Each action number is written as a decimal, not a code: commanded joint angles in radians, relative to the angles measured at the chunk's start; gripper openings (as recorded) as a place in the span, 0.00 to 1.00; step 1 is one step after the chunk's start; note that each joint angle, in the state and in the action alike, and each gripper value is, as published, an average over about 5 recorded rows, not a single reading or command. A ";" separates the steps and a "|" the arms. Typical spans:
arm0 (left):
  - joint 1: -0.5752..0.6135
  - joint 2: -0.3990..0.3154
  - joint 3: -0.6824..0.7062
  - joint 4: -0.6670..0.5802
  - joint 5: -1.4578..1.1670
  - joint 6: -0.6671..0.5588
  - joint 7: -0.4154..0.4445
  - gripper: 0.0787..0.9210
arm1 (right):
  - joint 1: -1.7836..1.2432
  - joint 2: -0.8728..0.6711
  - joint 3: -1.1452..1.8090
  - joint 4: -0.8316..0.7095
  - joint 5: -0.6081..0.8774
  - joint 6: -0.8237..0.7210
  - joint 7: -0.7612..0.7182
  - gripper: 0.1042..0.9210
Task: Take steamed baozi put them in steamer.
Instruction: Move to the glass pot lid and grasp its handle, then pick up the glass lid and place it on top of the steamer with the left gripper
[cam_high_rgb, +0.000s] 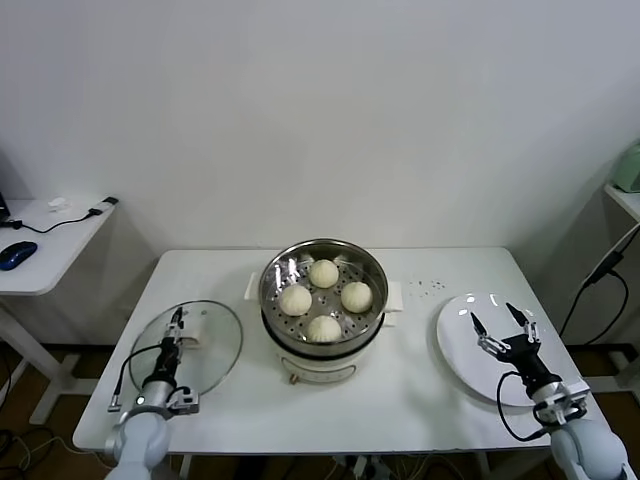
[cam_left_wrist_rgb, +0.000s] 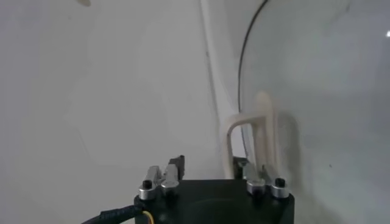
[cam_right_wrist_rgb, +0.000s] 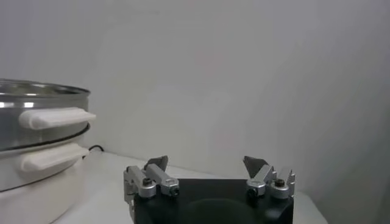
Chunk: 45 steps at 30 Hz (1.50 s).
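Looking down at the white table (cam_high_rgb: 400, 400), we see the steamer (cam_high_rgb: 322, 345) at its middle, toward the back edge, a steel pot on a cream-white base with side handles. All four steamed baozi (cam_high_rgb: 324, 273) sit on the perforated tray inside it, spaced apart in a diamond. Our left gripper (cam_high_rgb: 176, 322) rests over the glass lid (cam_high_rgb: 215, 350), which lies flat near the table's left edge, well apart from the steamer. The lid's white handle (cam_left_wrist_rgb: 251, 143) stands just ahead of the gripper, but the fingers have not closed on it yet. Our right gripper (cam_high_rgb: 501, 322) hovers over the flat white plate (cam_high_rgb: 455, 340) near the table's right edge, fingers spread wide and holding nothing.
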 joint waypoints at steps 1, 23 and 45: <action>-0.017 0.004 0.001 0.015 -0.045 0.002 -0.001 0.47 | 0.005 0.006 0.003 -0.016 -0.020 0.004 -0.005 0.88; 0.323 0.108 -0.046 -0.572 -0.307 0.153 0.075 0.09 | 0.074 0.011 -0.013 -0.087 -0.064 0.017 -0.001 0.88; 0.037 0.381 0.477 -0.884 -0.229 0.830 0.539 0.09 | 0.210 0.032 -0.105 -0.201 -0.143 0.029 0.038 0.88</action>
